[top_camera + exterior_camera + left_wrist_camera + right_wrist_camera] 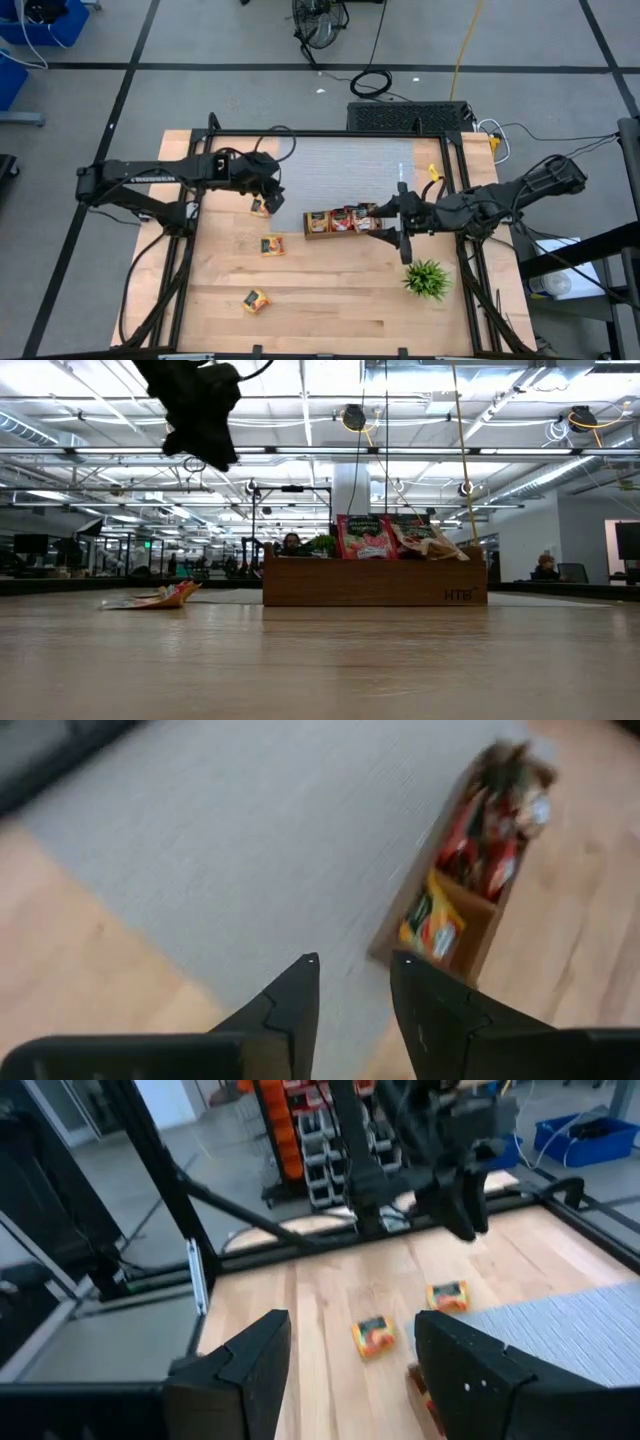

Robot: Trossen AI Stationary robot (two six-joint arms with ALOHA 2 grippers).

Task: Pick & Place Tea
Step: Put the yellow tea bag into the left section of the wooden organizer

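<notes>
Wooden tabletop [330, 290] carried three loose tea sachets [272, 245], small, flat, orange-yellow, left of the wooden tray [340, 222] of packed sachets. Left gripper [272, 196] hovered with narrowly parted, empty fingers [290, 1005], one sachet just beside it, making it the nearer arm. Right gripper [385, 215] hung over the tray, fingers [250, 1355] wide, empty.

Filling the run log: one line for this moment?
left gripper: open, empty, above mat edge | right gripper: open, empty, beside tray | tea sachets: three loose on table, others in tray
</notes>
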